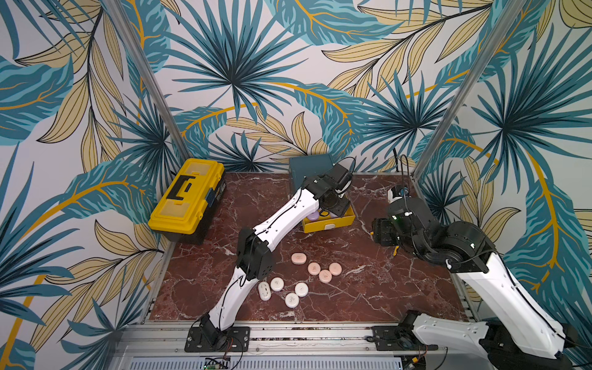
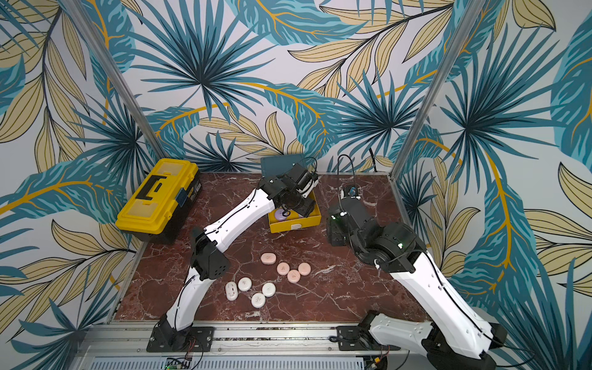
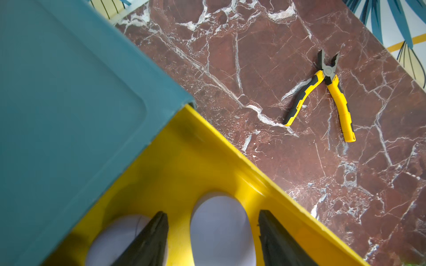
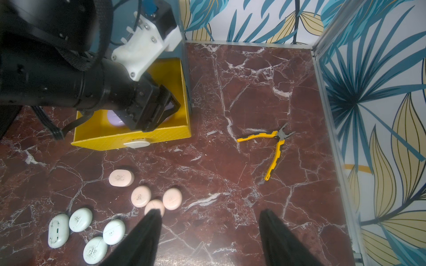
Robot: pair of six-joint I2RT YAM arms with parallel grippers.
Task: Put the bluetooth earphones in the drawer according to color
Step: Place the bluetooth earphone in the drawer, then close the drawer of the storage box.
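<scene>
In both top views the yellow drawer [image 1: 330, 223] stands pulled out of the teal cabinet [image 1: 307, 166], and the left arm [image 1: 288, 211] reaches into it. Four peach cases [image 1: 316, 268] and four white cases [image 1: 292, 300] lie on the worktop [image 1: 368, 298].

Left wrist: the left gripper [image 3: 211, 213] is spread apart. A lilac case [image 3: 221, 230] lies between its fingers in the drawer, and a second lilac case [image 3: 115, 239] lies beside it.

Right wrist: the right gripper [image 4: 209, 213] gapes empty above the worktop, near the pliers [image 4: 277, 149].
</scene>
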